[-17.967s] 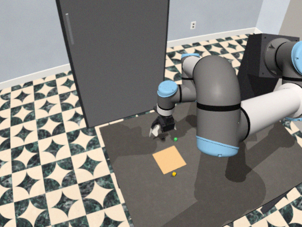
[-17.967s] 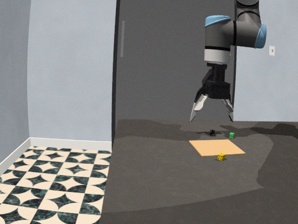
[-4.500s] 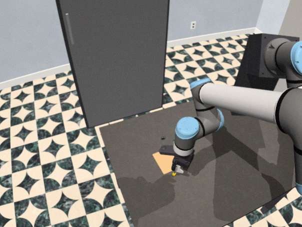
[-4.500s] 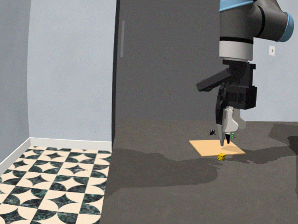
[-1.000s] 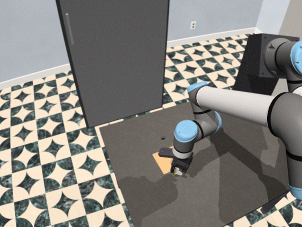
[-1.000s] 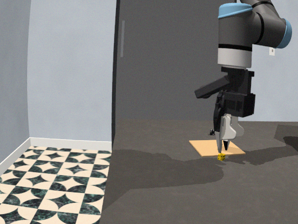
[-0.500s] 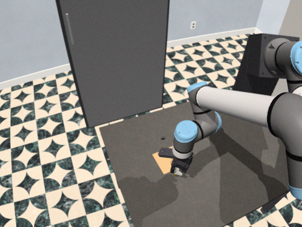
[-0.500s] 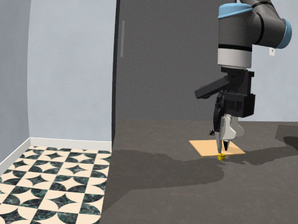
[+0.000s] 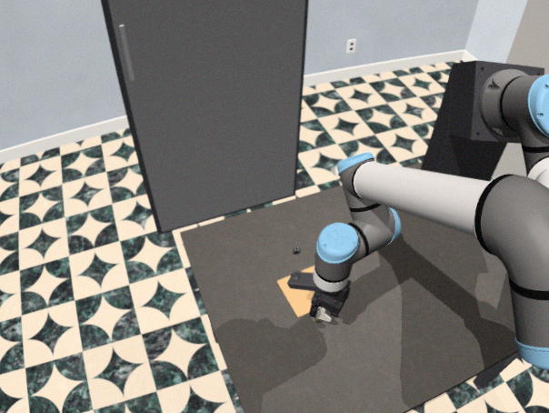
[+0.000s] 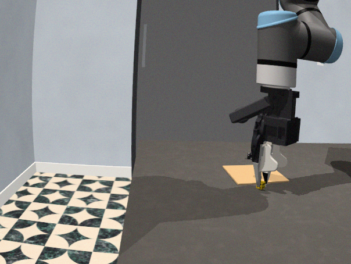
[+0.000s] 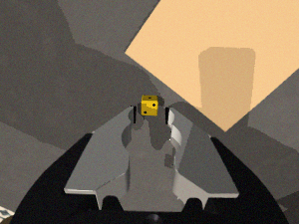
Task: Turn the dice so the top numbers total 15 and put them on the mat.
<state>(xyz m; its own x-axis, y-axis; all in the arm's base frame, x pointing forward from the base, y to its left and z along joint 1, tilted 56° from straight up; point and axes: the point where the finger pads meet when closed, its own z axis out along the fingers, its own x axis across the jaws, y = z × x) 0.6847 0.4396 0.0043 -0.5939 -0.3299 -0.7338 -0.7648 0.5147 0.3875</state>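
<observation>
Hand [image 11: 149,117] narrowed, tips bracketing the yellow die [image 11: 149,106]; gripping or just straddling, cannot tell. Die sits on the grey table [image 10: 186,232], just off the mat [image 10: 241,174] edge. Likely light, rigid, slick; take opposite flat faces squarely.
</observation>
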